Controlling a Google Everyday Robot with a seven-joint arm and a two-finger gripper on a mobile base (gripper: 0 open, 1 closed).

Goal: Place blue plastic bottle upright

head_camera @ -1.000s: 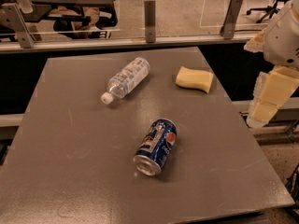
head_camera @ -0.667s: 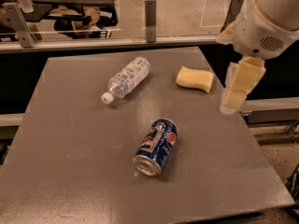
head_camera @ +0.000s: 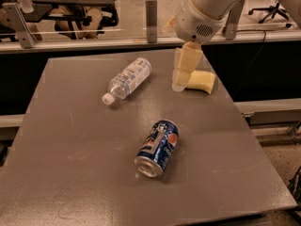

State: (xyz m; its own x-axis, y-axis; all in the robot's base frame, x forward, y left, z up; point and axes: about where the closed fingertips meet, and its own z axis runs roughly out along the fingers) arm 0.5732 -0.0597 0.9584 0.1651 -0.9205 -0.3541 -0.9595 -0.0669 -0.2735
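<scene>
Blue plastic bottle (head_camera: 128, 78) sideways near gripper (head_camera: 180, 84)

The tool (head_camera: 180, 83) hangs over the far right of the bench (head_camera: 70, 145), in front of the yellow sponge (head_camera: 203, 81), which blocks that side. Open surface separates it from the blue plastic bottle (head_camera: 128, 79) lying to its left. The soda can (head_camera: 157, 148) lies nearer the front, well apart from both
</scene>
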